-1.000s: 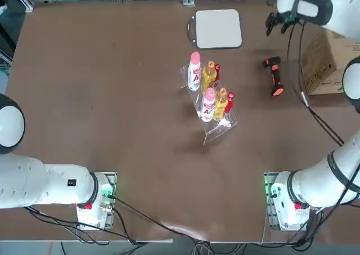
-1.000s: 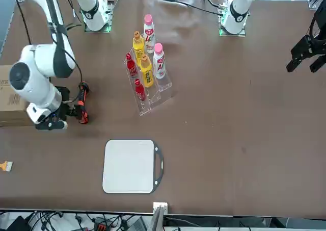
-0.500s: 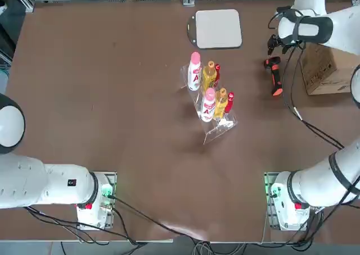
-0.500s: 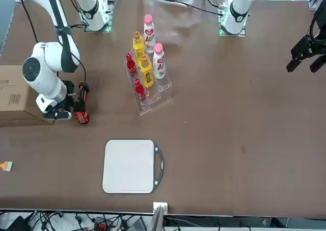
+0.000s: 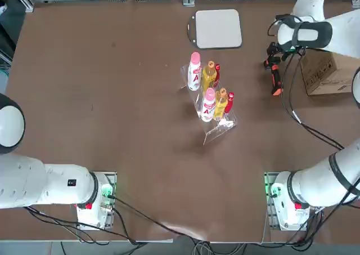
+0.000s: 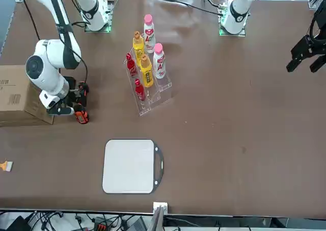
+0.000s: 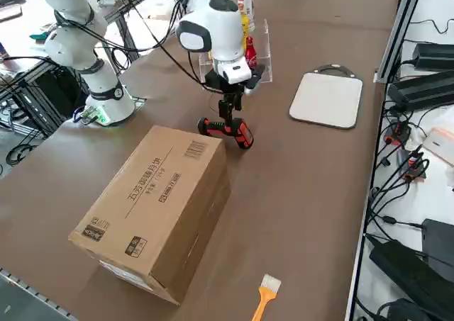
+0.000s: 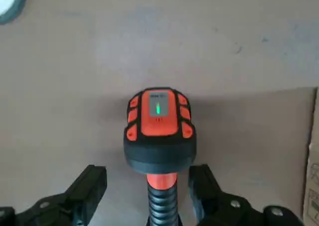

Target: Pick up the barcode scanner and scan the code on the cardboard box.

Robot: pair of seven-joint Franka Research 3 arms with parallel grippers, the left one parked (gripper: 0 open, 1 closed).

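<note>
Right claw [image 8: 149,180]: spread wide, one finger on either side of the barcode scanner's grip, just short of the head; the finger nearer the cardboard box lies closer to the grip, and whether it touches cannot be told.
Clear tray [image 5: 217,130]: on the brown worktop [image 5: 124,120], well apart from the claw, carrying two white bottles with pink caps [image 5: 194,76], two yellow bottles with orange caps [image 5: 208,79] and two red bottles [image 5: 229,104].
White board [image 5: 218,28]: flat, farther from the arm bases than the tray, its looped handle turned to the left.
Barcode scanner [image 8: 160,131]: on the worktop between the tray and the cardboard box, orange-and-black, orange end towards the arm bases; a green mark shows on its small screen [image 8: 158,104].
Cardboard box [image 7: 156,200]: near the scanner, on its right, brown, with a printed barcode [image 7: 196,149] on its upward face.
Brush [image 7: 267,291]: orange handle, pale bristles, lying beyond the box from the arm bases.
</note>
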